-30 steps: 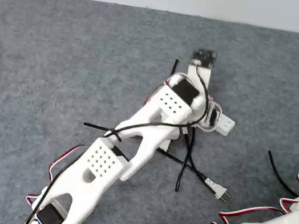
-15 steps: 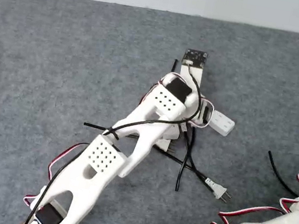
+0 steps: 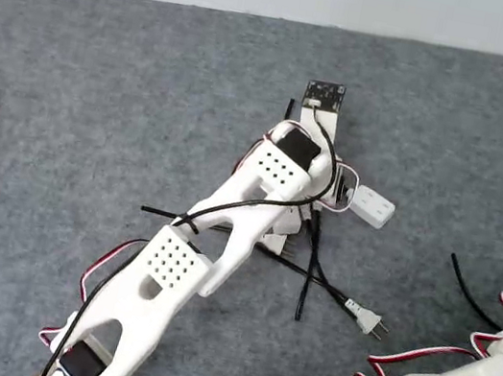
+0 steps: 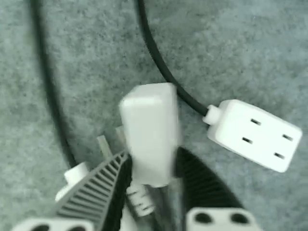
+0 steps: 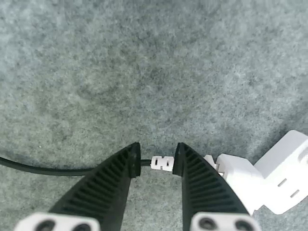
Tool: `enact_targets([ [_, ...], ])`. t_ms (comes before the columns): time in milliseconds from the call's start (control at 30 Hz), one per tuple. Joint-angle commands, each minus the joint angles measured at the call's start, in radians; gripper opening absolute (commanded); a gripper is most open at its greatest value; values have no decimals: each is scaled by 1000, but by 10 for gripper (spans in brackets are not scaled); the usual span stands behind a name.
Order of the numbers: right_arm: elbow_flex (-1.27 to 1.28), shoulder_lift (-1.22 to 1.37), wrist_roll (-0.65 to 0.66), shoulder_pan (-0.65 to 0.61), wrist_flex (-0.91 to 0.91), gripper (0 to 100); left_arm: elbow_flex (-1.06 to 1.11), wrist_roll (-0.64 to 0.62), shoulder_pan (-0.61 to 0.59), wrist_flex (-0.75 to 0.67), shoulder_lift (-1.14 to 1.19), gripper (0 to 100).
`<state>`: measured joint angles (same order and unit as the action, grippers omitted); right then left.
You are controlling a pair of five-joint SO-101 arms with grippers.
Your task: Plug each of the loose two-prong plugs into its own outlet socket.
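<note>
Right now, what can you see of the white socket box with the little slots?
The white socket box looks like smooth plastic, with rounded corners and dark slots in pairs on its top face, all empty. A black cord runs into one end. It lies flat on the grey carpet, beside the left gripper.

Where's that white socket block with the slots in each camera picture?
High view: socket block on the grey carpet, beside the left arm.
Left wrist view: the same block, beside the left end effector, which grips another white piece.
Right wrist view: a slotted white block; cannot tell whether it matches.
Shared landmark: the carpet.
</note>
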<state>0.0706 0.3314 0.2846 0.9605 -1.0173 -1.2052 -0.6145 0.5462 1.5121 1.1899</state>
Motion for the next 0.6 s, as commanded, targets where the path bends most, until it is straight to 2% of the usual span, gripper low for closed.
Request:
enact_targets([
  [0,-48,-7,-2,-13,15,117,-18,37,-20,28,-2,20],
  [167,-48,-7,-2,-13,15,116,-21,41,-21,46,-2,20],
  [300,-48,-7,-2,-15,16,116,-41,106,-23,49,-15,20],
  [500,-48,-7,-2,-25,16,116,-245,114,-14,236,-44,14],
  [567,-48,-7,-2,-30,16,116,-292,110,-14,252,-52,12],
])
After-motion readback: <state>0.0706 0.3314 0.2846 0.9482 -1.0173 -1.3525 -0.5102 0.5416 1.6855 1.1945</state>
